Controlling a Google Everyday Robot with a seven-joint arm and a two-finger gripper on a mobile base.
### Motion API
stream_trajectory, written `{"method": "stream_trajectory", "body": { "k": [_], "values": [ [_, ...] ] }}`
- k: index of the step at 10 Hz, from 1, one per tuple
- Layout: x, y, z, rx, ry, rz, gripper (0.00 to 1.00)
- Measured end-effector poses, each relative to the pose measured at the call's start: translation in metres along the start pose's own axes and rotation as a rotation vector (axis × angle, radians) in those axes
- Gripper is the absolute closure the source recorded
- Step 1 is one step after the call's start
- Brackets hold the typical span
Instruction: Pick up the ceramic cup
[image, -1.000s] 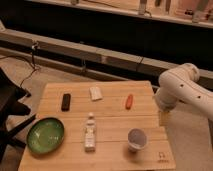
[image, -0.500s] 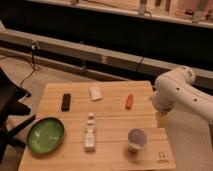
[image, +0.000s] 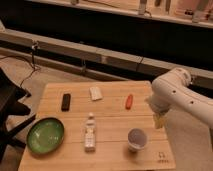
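Wood planks make up the table (image: 112, 125), which fills the lower middle of the camera view and carries 6 things.

At the far left, off the table, a dark piece of furniture (image: 9, 100) is cut off by the edge of the view. On the table's front left corner sits the wide green bowl (image: 45, 135), upright and well apart from everything else. Behind it and a little to the right lies a small black bar (image: 65, 101), its long side running front to back. Further right, near the far edge, lies a small white packet (image: 95, 93).

In front of the packet is the slim clear bottle (image: 90, 132), its cap end toward the far side; whether it stands or lies on its side I cannot tell. Right of the centre, an orange-red stick-shaped thing (image: 129, 101) lies about level with the black bar.

The ceramic cup (image: 137, 139) stands upright near the table's front right, mouth up and greyish-lavender inside. It is to the right of the bottle and in front of the orange-red thing, touching neither.

Right of the cup and higher in the view, the gripper (image: 159, 120) hangs over the table's right edge, pointing down. Its 2 pale fingers are spread and stand apart from the cup. Above it, the white arm (image: 182, 95) curves away to the right edge of the view. A small printed mark (image: 161, 156) sits on the table's front right corner.
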Motion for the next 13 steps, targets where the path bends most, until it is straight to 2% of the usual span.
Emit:
{"method": "stream_trajectory", "body": {
  "k": [13],
  "values": [
    [-0.029, 0.006, 0.015, 0.031, -0.06, -0.098, 0.2]
  ]
}}
